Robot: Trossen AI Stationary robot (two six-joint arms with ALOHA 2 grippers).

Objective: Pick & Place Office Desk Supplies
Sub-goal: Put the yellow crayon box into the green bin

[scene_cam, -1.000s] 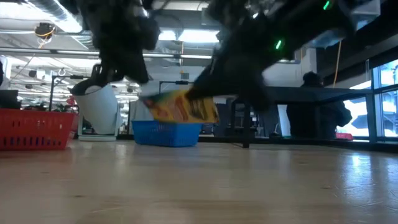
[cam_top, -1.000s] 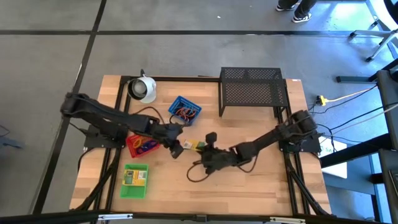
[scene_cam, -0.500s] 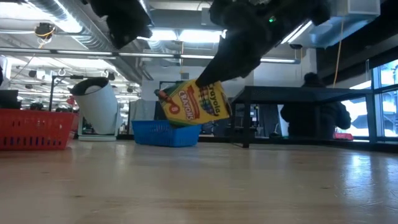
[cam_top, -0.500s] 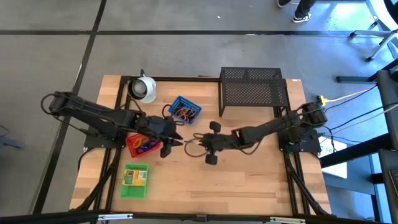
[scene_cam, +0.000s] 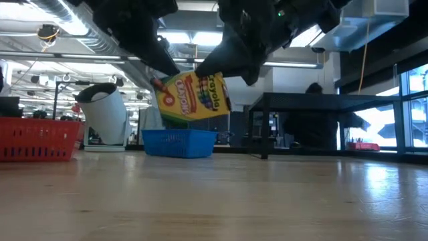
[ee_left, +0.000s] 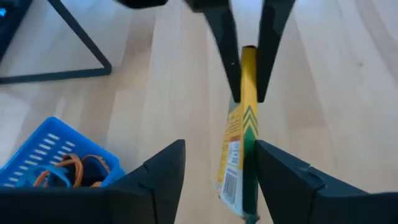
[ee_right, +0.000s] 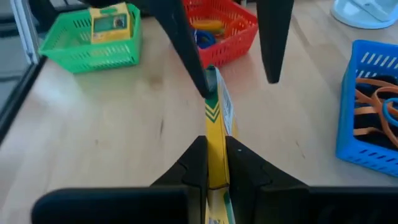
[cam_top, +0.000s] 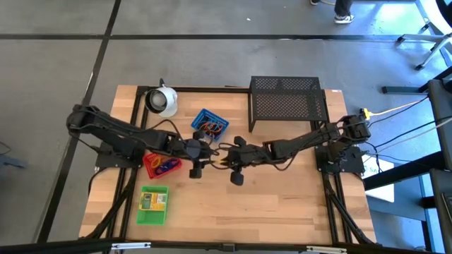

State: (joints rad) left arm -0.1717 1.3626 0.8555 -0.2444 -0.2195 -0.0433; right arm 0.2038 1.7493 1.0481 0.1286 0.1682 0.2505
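Clearly, the risk at that moment was that the crayon box [scene_cam: 192, 99] would fall or turn between my two grippers, because it hung in the air above the table [cam_top: 282, 204] and only one of them really held it. My right gripper [ee_right: 216, 165] was closed on one narrow edge of the box, so a thin grip carried all the weight. My left gripper [ee_left: 214, 168] stood wide open around the other end, the fingers [ee_left: 283, 180] on both sides of the box, holding nothing. If the right one had let go before the left one closed, I judged the box would drop near the blue tray [cam_top: 210, 124]. The red tray [cam_top: 162, 165] and the green tray [cam_top: 154, 205] lay to the side.
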